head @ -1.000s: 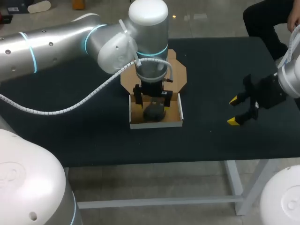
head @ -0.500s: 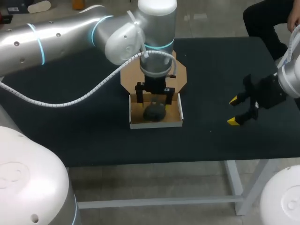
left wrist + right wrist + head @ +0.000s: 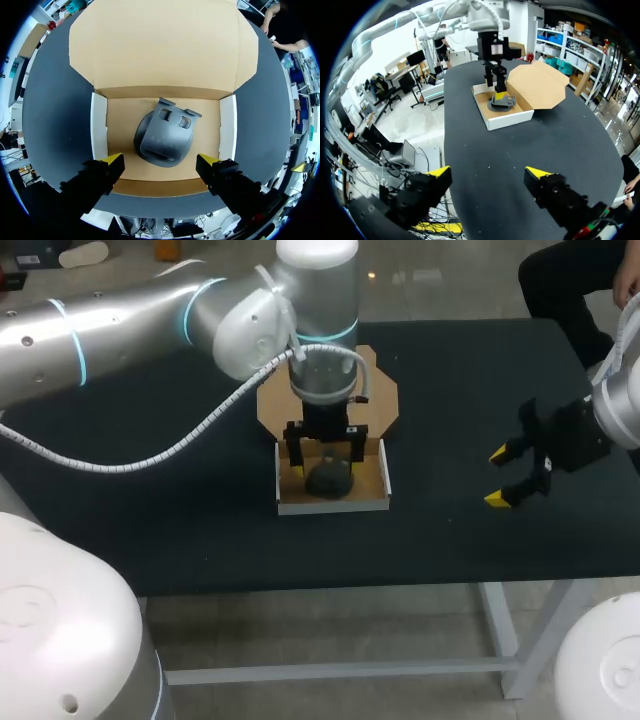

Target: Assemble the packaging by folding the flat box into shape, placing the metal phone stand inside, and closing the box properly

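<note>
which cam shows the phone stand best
The left wrist view: it looks straight down on the phone stand, whole, inside the box. In the head view it is a dark lump under the left gripper; the right wrist view shows it small and far.

Head view: the left arm covers the middle of the open lid of the box, so only the lid's 2 side corners show. The left gripper only partly covers the box's far wall and the far part of the phone stand. The right arm is cut off at the right edge. Right wrist view: the stand is too small for detail.
</note>
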Tool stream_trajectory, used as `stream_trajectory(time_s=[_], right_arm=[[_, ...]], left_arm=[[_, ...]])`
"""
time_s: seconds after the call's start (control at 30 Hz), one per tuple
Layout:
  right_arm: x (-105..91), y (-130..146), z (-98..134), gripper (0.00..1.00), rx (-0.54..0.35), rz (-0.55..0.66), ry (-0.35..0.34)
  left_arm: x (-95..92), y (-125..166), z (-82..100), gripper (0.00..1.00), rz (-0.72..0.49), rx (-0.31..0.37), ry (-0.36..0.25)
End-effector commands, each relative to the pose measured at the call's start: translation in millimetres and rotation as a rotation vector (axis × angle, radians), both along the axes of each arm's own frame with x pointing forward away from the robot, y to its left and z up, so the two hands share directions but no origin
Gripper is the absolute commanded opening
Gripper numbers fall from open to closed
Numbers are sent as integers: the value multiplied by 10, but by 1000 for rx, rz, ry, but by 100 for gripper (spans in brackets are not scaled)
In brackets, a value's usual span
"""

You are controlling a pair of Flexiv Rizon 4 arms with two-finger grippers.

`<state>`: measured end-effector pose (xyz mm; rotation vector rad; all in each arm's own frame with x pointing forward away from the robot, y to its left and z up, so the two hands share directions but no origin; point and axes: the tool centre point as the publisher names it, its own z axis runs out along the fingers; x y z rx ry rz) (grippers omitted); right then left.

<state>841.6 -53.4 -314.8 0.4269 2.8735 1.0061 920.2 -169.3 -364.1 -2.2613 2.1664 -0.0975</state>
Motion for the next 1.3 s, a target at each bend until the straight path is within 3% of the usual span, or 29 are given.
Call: stream_trajectory(time_s=[0.03,0.43,1.3], right_arm=[[-5,-13,7,100,4,2,0],[-5,-13,7,100,4,2,0],[-5,-13,7,100,4,2,0]], left_arm=[[-58,11,-90,100,0,-26,-11],[-103,-30,-229,100,6,-40,11],[-438,-136,-266,100,38,0,69]])
